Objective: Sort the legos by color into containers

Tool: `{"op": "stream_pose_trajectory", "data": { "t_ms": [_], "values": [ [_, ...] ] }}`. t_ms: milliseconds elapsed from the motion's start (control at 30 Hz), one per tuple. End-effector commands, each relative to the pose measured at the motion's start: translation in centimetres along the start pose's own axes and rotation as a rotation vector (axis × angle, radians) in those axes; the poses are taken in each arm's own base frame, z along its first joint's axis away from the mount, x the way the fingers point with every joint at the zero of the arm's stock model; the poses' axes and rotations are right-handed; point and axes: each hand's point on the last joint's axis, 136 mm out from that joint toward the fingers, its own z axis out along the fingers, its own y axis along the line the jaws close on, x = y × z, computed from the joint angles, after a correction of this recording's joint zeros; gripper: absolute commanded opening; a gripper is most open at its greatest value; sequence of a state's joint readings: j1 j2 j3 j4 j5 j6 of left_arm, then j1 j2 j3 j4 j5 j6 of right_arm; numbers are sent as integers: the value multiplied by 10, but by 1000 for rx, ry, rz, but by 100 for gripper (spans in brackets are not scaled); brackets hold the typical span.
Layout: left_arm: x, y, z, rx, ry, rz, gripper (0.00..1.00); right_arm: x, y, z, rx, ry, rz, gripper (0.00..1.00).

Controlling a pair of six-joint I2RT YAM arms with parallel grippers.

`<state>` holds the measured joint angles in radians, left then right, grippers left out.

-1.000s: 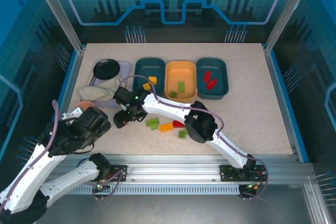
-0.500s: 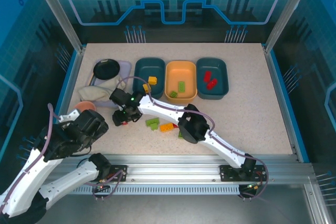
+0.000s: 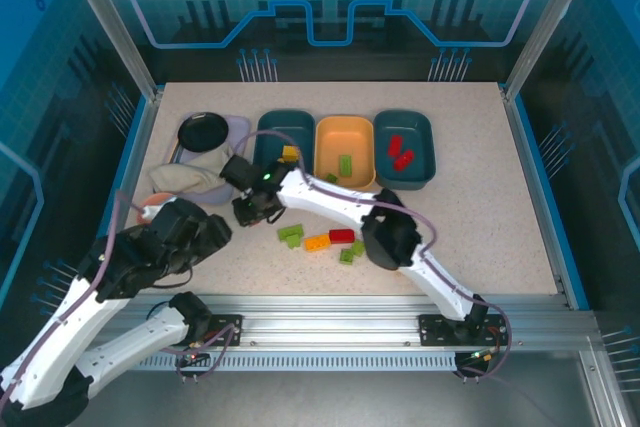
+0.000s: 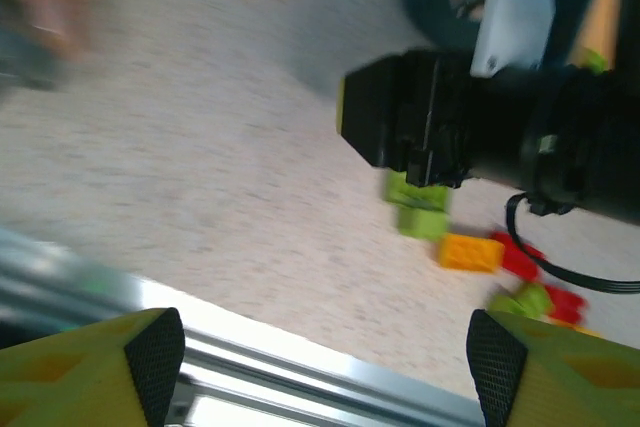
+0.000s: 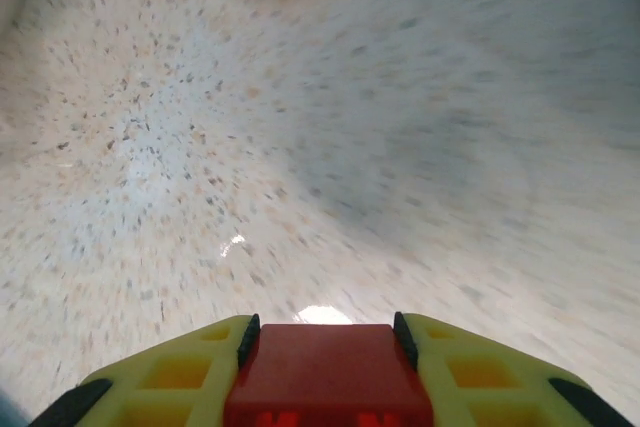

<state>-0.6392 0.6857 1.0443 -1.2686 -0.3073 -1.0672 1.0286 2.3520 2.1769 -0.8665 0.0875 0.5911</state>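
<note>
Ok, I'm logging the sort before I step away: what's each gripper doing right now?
Left gripper: open, holding nothing.
Right gripper: shut on a red lego.

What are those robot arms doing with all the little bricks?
They are sorting bricks by color into trays. The right hand has a red brick pinched between its fingers, over the table. The left hand hangs open nearby, holding nothing. The right teal tray has red bricks, the orange tray has green bricks, and a few loose bricks lie on the table.
</note>
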Motion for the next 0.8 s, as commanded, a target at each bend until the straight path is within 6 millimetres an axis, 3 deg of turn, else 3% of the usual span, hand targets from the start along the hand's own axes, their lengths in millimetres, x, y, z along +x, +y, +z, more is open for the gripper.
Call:
{"op": "stream_pose_trajectory", "data": {
  "t_ms": [0, 167, 267, 333, 533, 767],
  "values": [
    [11, -83, 17, 277, 112, 104, 78, -48, -78, -105, 98, -198, 83, 14],
    [14, -140, 38, 369, 178, 184, 78, -15, -228, -157, 279, -175, 294, 14],
    [15, -166, 51, 400, 208, 212, 79, 12, -298, -170, 338, -134, 420, 15],
    [17, -179, 61, 406, 233, 226, 79, 29, -332, -168, 358, -82, 491, 15],
    [24, -201, 91, 374, 281, 231, 79, 49, -373, -124, 304, 44, 625, 16],
    [30, -202, 114, 296, 306, 227, 79, 62, -385, -82, 264, 162, 721, 19]
  ]
}}
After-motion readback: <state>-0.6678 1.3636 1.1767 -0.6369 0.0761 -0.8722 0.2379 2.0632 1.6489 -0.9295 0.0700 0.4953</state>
